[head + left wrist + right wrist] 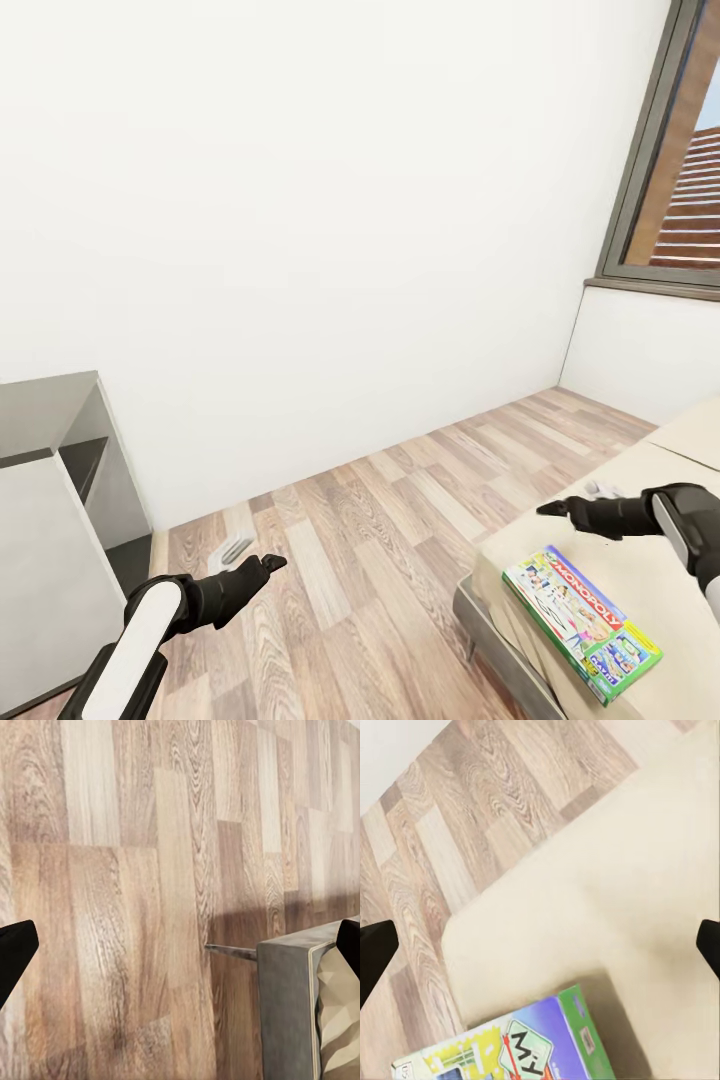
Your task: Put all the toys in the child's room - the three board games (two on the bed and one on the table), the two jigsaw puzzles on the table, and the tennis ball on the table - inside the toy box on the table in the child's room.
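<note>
A pale green-and-white board game (580,620) printed MONOPOLY lies flat on the cream bed (650,470), near the bed's front corner. My right gripper (548,509) hovers open above the bed, just beyond the box's far end. In the right wrist view the box (510,1050) sits at the frame edge on the bed (607,892), and the black fingertips (375,949) stand wide apart with nothing between them. My left gripper (272,563) hangs open over the wood plank floor (380,520), left of the bed. Its fingertips (13,945) are spread over bare planks.
A grey cabinet with open shelves (60,500) stands at the left against the white wall (300,220). A dark-framed window (680,170) is at the upper right. The bed's grey frame corner (289,1012) juts out over the floor between the arms.
</note>
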`<state>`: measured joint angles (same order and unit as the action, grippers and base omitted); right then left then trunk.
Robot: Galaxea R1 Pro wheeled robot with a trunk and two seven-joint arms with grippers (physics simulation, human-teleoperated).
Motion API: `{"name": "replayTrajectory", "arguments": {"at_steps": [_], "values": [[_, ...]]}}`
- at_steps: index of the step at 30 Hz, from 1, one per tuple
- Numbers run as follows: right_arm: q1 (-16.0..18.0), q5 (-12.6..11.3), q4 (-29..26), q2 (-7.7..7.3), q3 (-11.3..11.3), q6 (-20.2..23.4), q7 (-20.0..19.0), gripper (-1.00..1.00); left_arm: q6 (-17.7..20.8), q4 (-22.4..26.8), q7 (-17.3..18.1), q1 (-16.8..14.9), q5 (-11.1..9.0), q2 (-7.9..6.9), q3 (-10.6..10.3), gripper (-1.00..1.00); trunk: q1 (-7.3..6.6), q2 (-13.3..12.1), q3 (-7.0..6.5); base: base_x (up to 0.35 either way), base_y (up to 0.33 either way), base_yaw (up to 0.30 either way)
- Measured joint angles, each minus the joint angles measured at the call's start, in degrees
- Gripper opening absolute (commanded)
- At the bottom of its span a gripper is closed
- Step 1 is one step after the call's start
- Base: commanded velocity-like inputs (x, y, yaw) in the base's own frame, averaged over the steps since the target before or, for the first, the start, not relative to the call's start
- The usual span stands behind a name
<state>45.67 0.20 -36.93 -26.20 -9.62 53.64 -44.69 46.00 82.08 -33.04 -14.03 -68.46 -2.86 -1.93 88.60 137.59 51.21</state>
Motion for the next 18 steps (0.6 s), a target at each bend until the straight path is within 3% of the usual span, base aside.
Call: {"name": "replayTrajectory", "arguments": {"at_steps": [2,3,5,6,8,9,13,18], "values": [[-0.1,-0.1,-1.4,-1.46,-2.4,-1.4,0.0,1.0,0.0,0.0,0.0,0.0,0.0,0.0,0.0,1.0,0.0,0.0,0.0,0.0,0.0,0.0],[-0.1,-0.1,-1.5,-1.48,-2.4,-1.4,0.0,1.0,0.0,0.0,0.0,0.0,0.0,0.0,0.0,1.0,0.0,0.0,0.0,0.0,0.0,0.0],[-0.2,-0.1,-2.8,-2.69,-5.7,-2.3,0.0,1.0,0.0,-0.3,0.0,0.0,0.0,0.03,0.0,1.0,0.0,0.0,0.0,0.0,0.0,0.0],[-0.2,-0.2,-2.8,-2.71,-5.8,-2.3,0.0,1.0,0.0,-0.3,0.0,0.0,0.0,0.03,0.0,1.0,0.0,0.0,0.0,0.0,0.0,0.0],[-0.3,-0.2,-4.1,-3.62,-9.7,-3.0,0.0,1.0,0.0,-1.1,0.1,0.0,-0.1,0.11,0.0,1.0,0.0,0.0,0.0,0.0,0.0,0.0],[-0.3,-0.2,-4.2,-3.64,-9.8,-3.0,0.0,1.0,0.0,-1.2,0.1,0.0,-0.1,0.12,0.0,1.0,0.0,0.0,0.0,0.0,0.0,0.0],[-0.7,0.0,-7.2,-4.74,-16.7,-4.2,-0.1,1.0,-0.1,-5.1,0.4,-0.8,-0.3,1.17,0.1,1.0,0.0,0.0,0.0,0.0,0.0,0.0],[-1.8,0.1,-9.7,-5.09,-19.5,-5.2,-0.2,1.0,-0.6,-9.1,1.6,-1.9,-0.2,2.24,0.2,1.0,0.0,0.0,0.0,0.0,0.0,0.0]]}}
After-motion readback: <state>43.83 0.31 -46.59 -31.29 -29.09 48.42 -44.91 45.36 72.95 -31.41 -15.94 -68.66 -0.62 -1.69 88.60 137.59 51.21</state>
